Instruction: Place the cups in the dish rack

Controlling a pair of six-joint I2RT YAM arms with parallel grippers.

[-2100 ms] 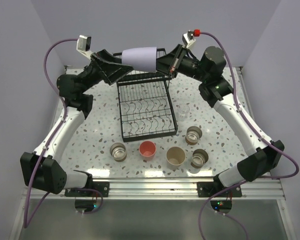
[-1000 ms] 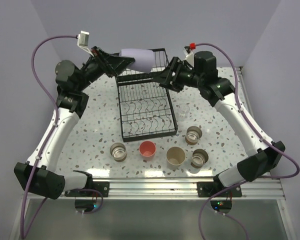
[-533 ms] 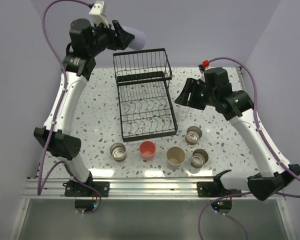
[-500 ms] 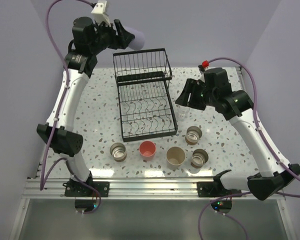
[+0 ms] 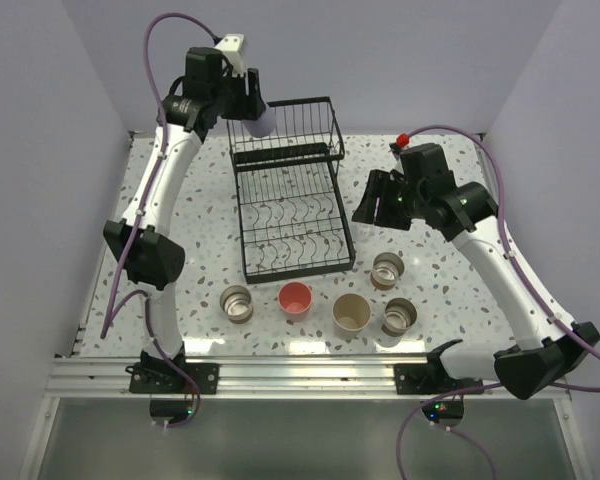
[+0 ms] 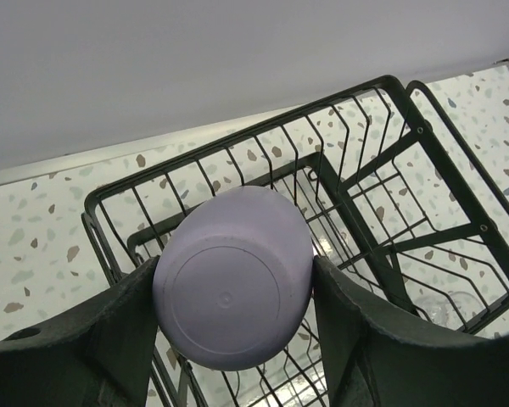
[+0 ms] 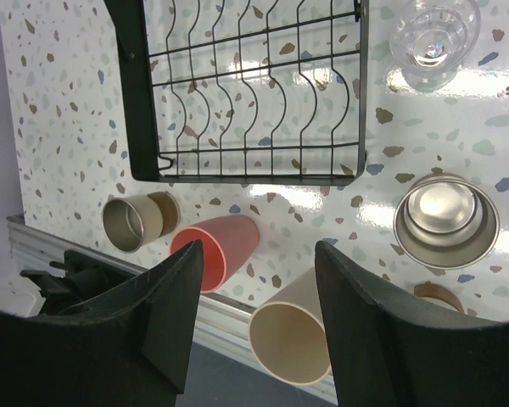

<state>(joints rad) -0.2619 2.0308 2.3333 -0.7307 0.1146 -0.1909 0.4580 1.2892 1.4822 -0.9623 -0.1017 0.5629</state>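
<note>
My left gripper [image 5: 250, 103] [image 6: 233, 273] is shut on the lavender cup [image 5: 263, 122] [image 6: 233, 275], high over the back left corner of the dish rack's [image 5: 332, 150] [image 6: 365, 144] upper basket. The cup's base faces the wrist camera. To the right of the rack hovers my right gripper [image 5: 373, 205] [image 7: 259, 254], open and empty. On the table in front stand the red-pink cup [image 5: 295, 298] [image 7: 220, 250], the tall beige cup [image 5: 351, 313] [image 7: 297, 331] and three tan-and-metallic cups [image 5: 237, 303] [image 5: 388, 268] [image 5: 399, 316]. The clear glass [image 7: 433, 38] stands beside the rack's right edge.
The rack's lower tray [image 5: 292, 222] with curved dividers holds nothing. Walls close in the table at the back and on both sides. A metal rail [image 5: 300, 372] runs along the near edge by the arm bases.
My left arm has swung the lavender cup down, from high at the back left to over the upper basket. The right gripper has shifted toward the front.
</note>
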